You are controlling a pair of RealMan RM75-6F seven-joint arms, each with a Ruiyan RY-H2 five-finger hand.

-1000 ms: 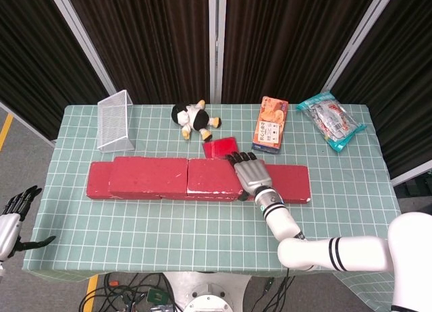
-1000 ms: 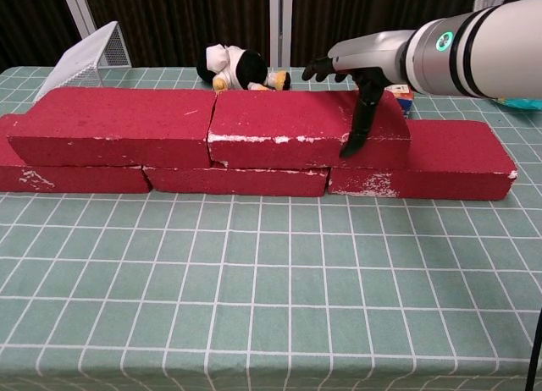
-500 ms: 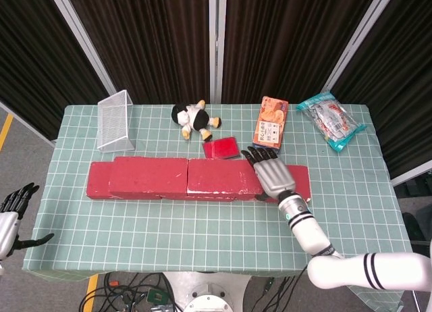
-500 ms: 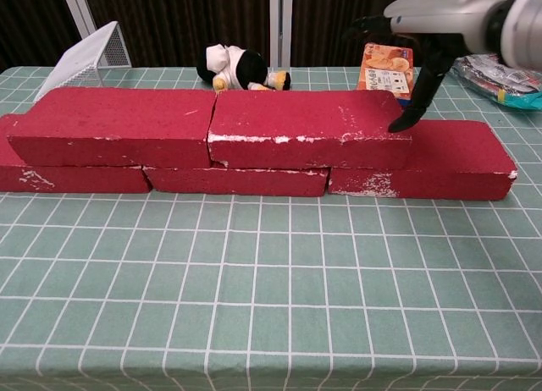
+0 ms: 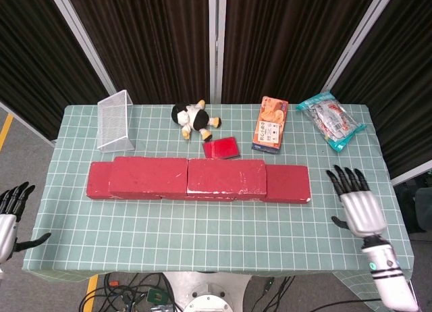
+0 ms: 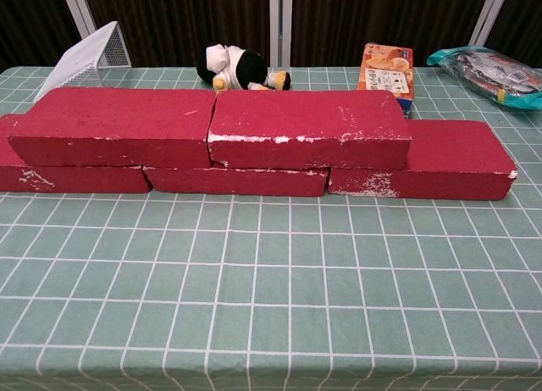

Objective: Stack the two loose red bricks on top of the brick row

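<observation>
Two red bricks lie end to end on top of the brick row: the left one [image 5: 148, 175] [image 6: 114, 124] and the right one [image 5: 226, 176] [image 6: 309, 127]. The lower row [image 5: 289, 183] [image 6: 457, 158] sticks out at the right end and a little at the left. My right hand [image 5: 358, 204] hangs over the table's right side, fingers spread, holding nothing. My left hand [image 5: 10, 214] is at the far left beyond the table edge, fingers apart and empty. Neither hand shows in the chest view.
Behind the bricks are a small red block [image 5: 221, 148], a plush toy [image 5: 194, 119] [image 6: 235, 68], an orange snack box [image 5: 271, 125] [image 6: 386, 68], a white wire basket [image 5: 115, 121] [image 6: 80, 57] and a plastic packet [image 5: 331, 119] [image 6: 487, 69]. The green checked table [image 5: 202, 231] spreads in front.
My right hand has lifted off the right upper brick and pulled back to the right, still over the table. The bricks stayed put. The left hand barely shifted.
</observation>
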